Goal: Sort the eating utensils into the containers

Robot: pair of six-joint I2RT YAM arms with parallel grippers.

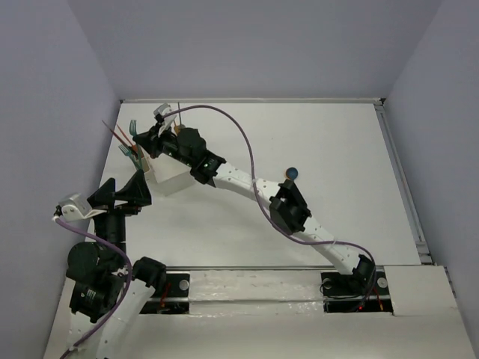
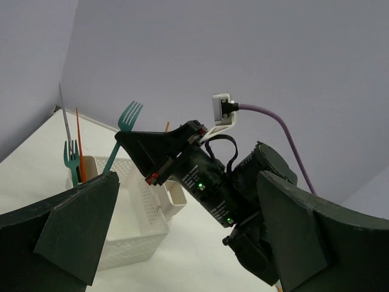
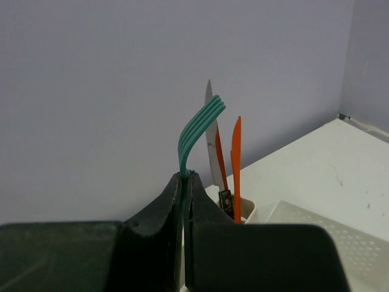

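— Where is the thin teal plastic fork (image 3: pixel 197 125)?
— In the right pincer (image 3: pixel 184 176), pressed together on its handle. Tines up, long axis near upright, just above the white perforated plastic box (image 2: pixel 137 225).
— And the left pincer (image 1: pixel 123 193)?
— Spread, holding nothing, near the box.
— Next?
— Probably straight down, handle first.

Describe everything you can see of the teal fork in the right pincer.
The teal fork looks like thin, smooth plastic, with four tines curving off a slim flat handle. The right pincer is shut on the handle just below the neck, with the tines pointing up. In the left wrist view the fork stands tilted over one end of the white container. Its lower end is not clearly visible, so I cannot tell whether it touches the container.
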